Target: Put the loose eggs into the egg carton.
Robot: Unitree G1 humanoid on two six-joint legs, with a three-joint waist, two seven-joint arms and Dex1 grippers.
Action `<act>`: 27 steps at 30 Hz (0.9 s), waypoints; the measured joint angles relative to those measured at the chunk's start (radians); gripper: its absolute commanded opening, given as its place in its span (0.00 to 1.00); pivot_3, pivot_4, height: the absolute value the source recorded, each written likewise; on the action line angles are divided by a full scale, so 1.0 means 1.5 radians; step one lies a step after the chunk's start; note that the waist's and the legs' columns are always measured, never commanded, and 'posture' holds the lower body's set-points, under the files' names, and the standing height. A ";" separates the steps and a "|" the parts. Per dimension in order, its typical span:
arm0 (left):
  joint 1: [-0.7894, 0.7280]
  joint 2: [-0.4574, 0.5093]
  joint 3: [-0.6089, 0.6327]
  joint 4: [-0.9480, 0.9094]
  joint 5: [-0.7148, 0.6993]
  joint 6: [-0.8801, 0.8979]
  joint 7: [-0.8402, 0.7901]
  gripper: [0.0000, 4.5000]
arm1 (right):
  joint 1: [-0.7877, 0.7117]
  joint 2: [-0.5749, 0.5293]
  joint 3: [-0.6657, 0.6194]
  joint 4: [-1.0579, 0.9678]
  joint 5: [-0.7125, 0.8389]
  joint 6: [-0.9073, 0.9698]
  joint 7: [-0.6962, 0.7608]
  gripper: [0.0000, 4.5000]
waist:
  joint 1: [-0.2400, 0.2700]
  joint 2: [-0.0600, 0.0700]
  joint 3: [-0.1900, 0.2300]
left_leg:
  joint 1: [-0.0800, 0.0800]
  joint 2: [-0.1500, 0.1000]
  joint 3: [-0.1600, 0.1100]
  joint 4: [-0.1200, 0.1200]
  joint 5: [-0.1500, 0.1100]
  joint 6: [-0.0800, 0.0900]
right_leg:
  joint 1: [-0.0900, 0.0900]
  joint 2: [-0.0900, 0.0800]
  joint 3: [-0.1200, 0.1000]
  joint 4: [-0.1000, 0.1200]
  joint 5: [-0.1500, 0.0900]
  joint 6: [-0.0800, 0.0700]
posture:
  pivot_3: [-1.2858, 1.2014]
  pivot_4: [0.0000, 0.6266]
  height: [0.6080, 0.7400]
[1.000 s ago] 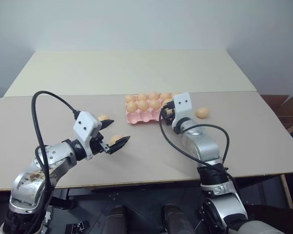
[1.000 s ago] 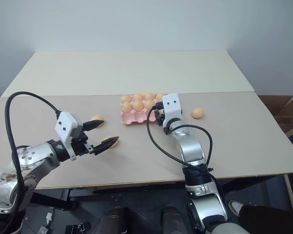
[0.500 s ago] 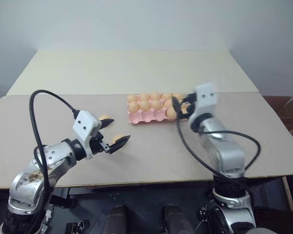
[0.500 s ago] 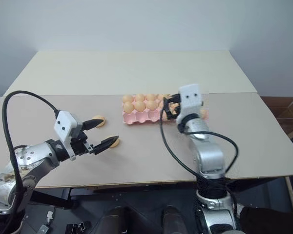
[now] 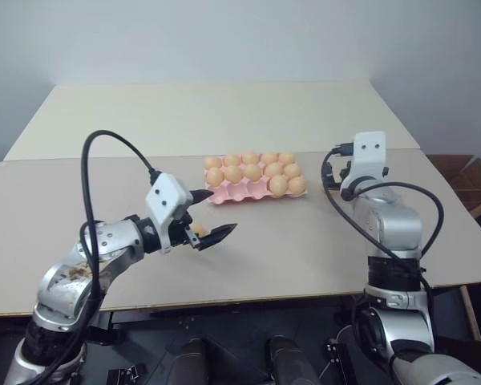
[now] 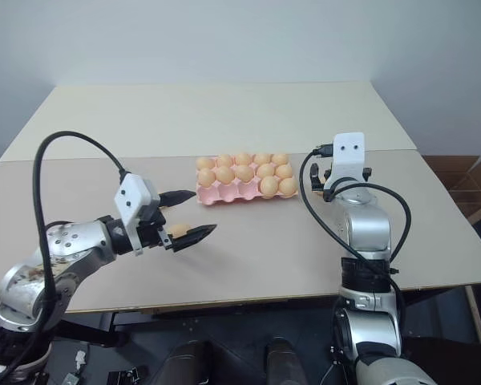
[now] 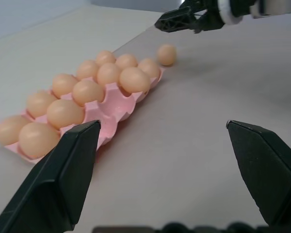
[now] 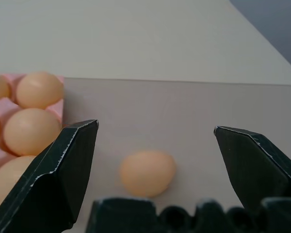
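Beige table (image 5: 305, 241) against a pale wall, second cream table pushed up behind it. Head views: pink egg carton (image 5: 239, 192) mid-table, eggs filling most cups. Left gripper (image 5: 208, 216) hovers just beside the carton's near-left corner, black fingers spread wide, nothing between them; one loose egg (image 6: 176, 230) peeks out on the table partly behind those fingers. Right gripper (image 6: 340, 172) sits off the carton's right end, apart from it, its fingers hidden behind its white wrist housing.

Left wrist view: both fingers (image 7: 58, 184) far apart, empty gap. Carton (image 7: 117, 109) runs ahead, nearer to one finger than the other, a few cups along one side bare. Another loose egg (image 7: 167, 54) lies on the table just past the carton's far end, with the right gripper's black tips (image 7: 184, 19) above and beyond it, not touching.

Right wrist view: fingers (image 8: 63, 170) wide apart, nothing gripped. Loose egg (image 8: 147, 173) rests on the table between them, low and near the palm, clear of both. Carton edge (image 8: 5, 109) with eggs beside one finger.
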 measured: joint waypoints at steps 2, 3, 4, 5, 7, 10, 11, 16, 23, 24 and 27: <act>-0.013 -0.007 -0.012 0.009 0.003 -0.007 -0.007 1.00 | -0.027 0.001 -0.002 0.069 0.000 -0.010 -0.008 1.00 | -0.001 0.000 0.000 | 0.000 0.000 0.000 0.000 0.000 0.000 | 0.000 0.000 0.000 0.000 0.000 0.000 | 0.52 0.24 1.00; -0.018 -0.008 -0.014 0.010 0.004 -0.009 -0.010 1.00 | -0.035 0.001 -0.004 0.091 0.000 -0.017 -0.011 1.00 | -0.001 0.000 0.000 | 0.000 0.000 0.000 0.000 0.000 0.000 | 0.000 0.000 0.000 0.000 0.000 0.000 | 0.52 0.24 1.00; -0.022 -0.008 -0.017 0.014 0.006 -0.011 -0.014 1.00 | -0.043 0.001 -0.005 0.116 0.000 -0.026 -0.015 1.00 | 0.000 0.000 0.000 | 0.000 0.000 0.000 0.000 0.000 0.000 | 0.000 0.000 0.000 0.000 0.000 0.000 | 0.52 0.24 1.00; -0.023 -0.008 -0.019 0.016 0.006 -0.014 -0.017 1.00 | -0.050 0.001 -0.006 0.138 0.000 -0.033 -0.020 1.00 | -0.001 0.000 0.000 | 0.000 0.000 0.000 0.000 0.000 0.000 | 0.000 0.000 0.000 0.000 0.000 0.000 | 0.52 0.24 1.00; -0.023 -0.008 -0.020 0.018 0.007 -0.020 -0.023 1.00 | -0.061 0.005 -0.019 0.184 0.001 -0.050 -0.027 1.00 | -0.001 0.000 0.000 | 0.000 0.000 0.000 0.000 0.000 0.000 | 0.000 0.000 0.000 0.000 0.000 0.000 | 0.52 0.24 1.00; -0.022 -0.007 -0.020 0.018 0.015 -0.021 -0.028 1.00 | -0.070 0.007 -0.022 0.233 0.002 -0.073 -0.031 1.00 | -0.001 0.000 0.000 | 0.000 0.000 0.000 0.000 0.000 0.000 | 0.000 0.000 0.000 0.000 0.000 0.000 | 0.52 0.24 1.00; -0.022 -0.007 -0.020 0.018 0.016 -0.022 -0.030 1.00 | -0.073 0.007 -0.023 0.252 0.002 -0.082 -0.032 1.00 | -0.001 0.000 0.000 | 0.000 0.000 0.000 0.000 0.000 0.000 | 0.000 0.000 0.000 0.000 0.000 0.000 | 0.52 0.24 1.00; -0.015 -0.005 -0.020 0.018 0.018 -0.022 -0.036 1.00 | -0.074 0.009 -0.022 0.296 0.002 -0.111 -0.032 0.91 | -0.001 0.000 0.000 | 0.000 0.000 0.000 0.000 0.000 0.000 | 0.000 0.000 0.000 0.000 0.000 0.000 | 0.52 0.24 1.00; 0.001 0.001 -0.013 0.018 0.019 -0.022 -0.038 1.00 | -0.074 0.009 -0.020 0.312 0.002 -0.130 -0.025 0.58 | -0.001 0.000 0.000 | 0.000 0.000 0.000 0.000 0.000 0.000 | 0.000 0.000 0.000 0.000 0.000 0.000 | 0.52 0.24 1.00; 0.003 0.001 -0.010 0.018 0.019 -0.022 -0.038 1.00 | -0.074 0.009 -0.019 0.312 0.002 -0.131 -0.025 0.58 | -0.001 0.000 0.000 | 0.000 0.000 0.000 0.000 0.000 0.000 | 0.000 0.000 0.000 0.000 0.000 0.000 | 0.52 0.24 1.00; 0.008 0.003 -0.006 0.017 0.019 -0.022 -0.037 1.00 | -0.071 0.009 -0.016 0.306 0.001 -0.132 -0.022 0.58 | -0.001 0.000 0.000 | 0.000 0.000 0.000 0.000 0.000 0.000 | 0.000 0.000 0.000 0.000 0.000 0.000 | 0.52 0.24 1.00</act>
